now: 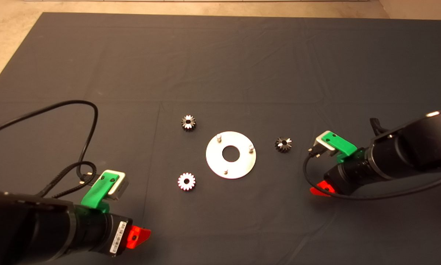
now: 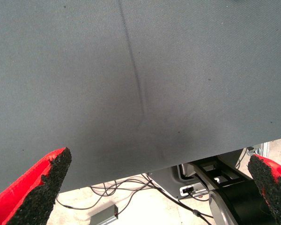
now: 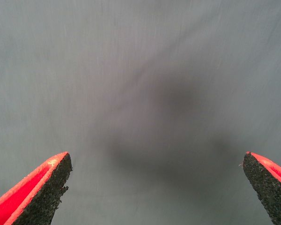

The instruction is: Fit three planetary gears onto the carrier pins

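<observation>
**Both grippers hanging wide open beside an unloaded carrier disc**

The left gripper (image 1: 139, 237), black-bodied with two red fingers, is hanging low over the dark grey fabric mat (image 1: 220, 66), well off to the lower left of the flat shiny silver disc with a large round centre hole (image 1: 230, 155). Its black arm is reaching in from the picture's left edge, trailing a looping black cable (image 1: 88, 121). In the left wrist view its fingers (image 2: 35, 190) are standing wide apart with nothing between them.

The right gripper (image 1: 318, 189) is hanging to the right of the disc, on an arm coming in from the right edge. Its fingers (image 3: 37, 192) are likewise spread wide over bare mat.

Three short silver carrier pins (image 1: 218, 137) are standing upright on the disc, all bare. The three small toothed metal planetary gears (image 1: 188, 122) are lying flat on the mat around the disc: one to its upper left, one to its lower left, one just to its right.

Pale floor (image 1: 14, 40) is showing beyond the mat's far edge.
</observation>
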Action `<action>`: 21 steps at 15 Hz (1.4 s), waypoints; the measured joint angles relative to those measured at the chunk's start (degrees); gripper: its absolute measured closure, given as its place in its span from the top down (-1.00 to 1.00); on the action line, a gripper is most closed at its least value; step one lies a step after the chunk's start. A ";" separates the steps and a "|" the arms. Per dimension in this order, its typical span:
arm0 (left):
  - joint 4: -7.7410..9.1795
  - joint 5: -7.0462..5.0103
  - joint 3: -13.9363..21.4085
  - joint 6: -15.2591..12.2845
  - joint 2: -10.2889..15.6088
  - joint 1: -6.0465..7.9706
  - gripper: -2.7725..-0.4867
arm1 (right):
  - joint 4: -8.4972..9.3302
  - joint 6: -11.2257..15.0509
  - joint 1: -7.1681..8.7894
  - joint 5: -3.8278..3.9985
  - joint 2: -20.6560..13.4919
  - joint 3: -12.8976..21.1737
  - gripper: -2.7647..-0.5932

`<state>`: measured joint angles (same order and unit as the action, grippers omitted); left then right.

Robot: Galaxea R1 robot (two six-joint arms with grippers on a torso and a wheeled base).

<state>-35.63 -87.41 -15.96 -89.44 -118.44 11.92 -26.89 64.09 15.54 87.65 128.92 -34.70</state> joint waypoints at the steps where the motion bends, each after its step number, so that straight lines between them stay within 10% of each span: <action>1: 0.00 -0.02 0.00 -0.02 0.00 0.01 0.98 | 0.00 -0.16 0.39 0.01 0.39 -0.66 0.97; 21: 0.00 -0.04 0.00 -0.05 -1.60 0.01 0.98 | 0.00 -3.20 2.23 0.04 8.19 -13.91 0.97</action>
<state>-35.63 -87.46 -15.96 -89.49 -120.04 11.93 -26.89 60.89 17.77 87.70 137.11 -48.61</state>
